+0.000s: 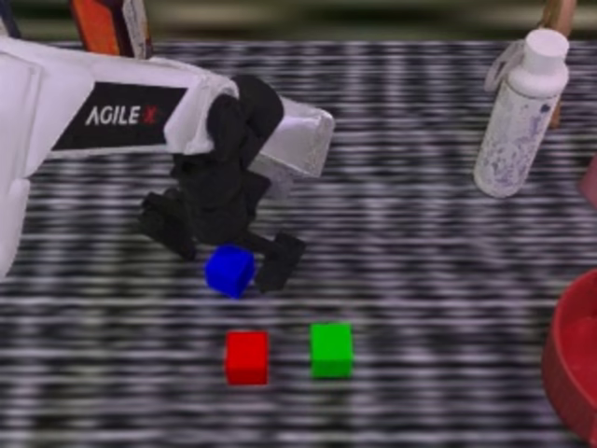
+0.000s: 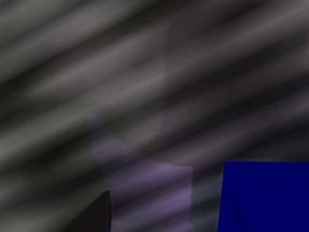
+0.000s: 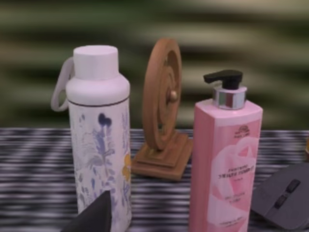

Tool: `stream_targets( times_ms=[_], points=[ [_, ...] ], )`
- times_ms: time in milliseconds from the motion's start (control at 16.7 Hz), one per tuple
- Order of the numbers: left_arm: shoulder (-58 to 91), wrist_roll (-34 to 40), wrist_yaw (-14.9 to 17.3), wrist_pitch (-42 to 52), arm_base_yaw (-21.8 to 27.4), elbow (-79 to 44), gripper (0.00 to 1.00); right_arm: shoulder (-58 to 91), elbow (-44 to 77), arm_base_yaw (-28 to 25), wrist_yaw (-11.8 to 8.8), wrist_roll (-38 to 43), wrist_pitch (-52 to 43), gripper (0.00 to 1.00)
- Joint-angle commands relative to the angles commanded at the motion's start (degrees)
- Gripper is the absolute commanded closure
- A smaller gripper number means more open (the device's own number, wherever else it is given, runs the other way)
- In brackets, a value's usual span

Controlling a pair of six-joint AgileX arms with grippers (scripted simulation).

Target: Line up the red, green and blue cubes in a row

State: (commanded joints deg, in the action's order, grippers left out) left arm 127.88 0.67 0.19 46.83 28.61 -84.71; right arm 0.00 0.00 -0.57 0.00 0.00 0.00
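The red cube (image 1: 246,357) and the green cube (image 1: 331,350) sit side by side near the front of the striped table, a small gap between them. The blue cube (image 1: 229,271) lies just behind the red one, slightly turned. My left gripper (image 1: 227,248) hangs over it, open, its fingers wide apart. The cube is in the gap, close to the finger on the right (image 1: 280,261). In the left wrist view the blue cube (image 2: 264,195) fills one corner and a dark fingertip (image 2: 99,216) shows apart from it. My right arm is out of the top view; one fingertip (image 3: 96,217) shows.
A white flowered bottle (image 1: 518,117) stands at the back right and a dark red bowl (image 1: 574,359) at the right edge. The right wrist view shows a pink pump bottle (image 3: 224,164), a wooden wheel ornament (image 3: 161,111) and a grey mouse (image 3: 285,195).
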Motion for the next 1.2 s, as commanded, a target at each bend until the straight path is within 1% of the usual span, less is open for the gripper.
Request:
stream_targets(
  times_ms=[60, 840, 900, 1200],
  points=[
    [0.0, 0.0, 0.0, 0.0, 0.0, 0.0, 0.00, 0.0, 0.0, 0.0, 0.0, 0.0, 0.0, 0.00],
    [0.0, 0.0, 0.0, 0.0, 0.0, 0.0, 0.98, 0.0, 0.0, 0.0, 0.0, 0.0, 0.0, 0.00],
    [0.0, 0.0, 0.0, 0.0, 0.0, 0.0, 1.00, 0.0, 0.0, 0.0, 0.0, 0.0, 0.0, 0.00],
    [0.0, 0.0, 0.0, 0.0, 0.0, 0.0, 1.00, 0.0, 0.0, 0.0, 0.0, 0.0, 0.0, 0.00]
  ],
)
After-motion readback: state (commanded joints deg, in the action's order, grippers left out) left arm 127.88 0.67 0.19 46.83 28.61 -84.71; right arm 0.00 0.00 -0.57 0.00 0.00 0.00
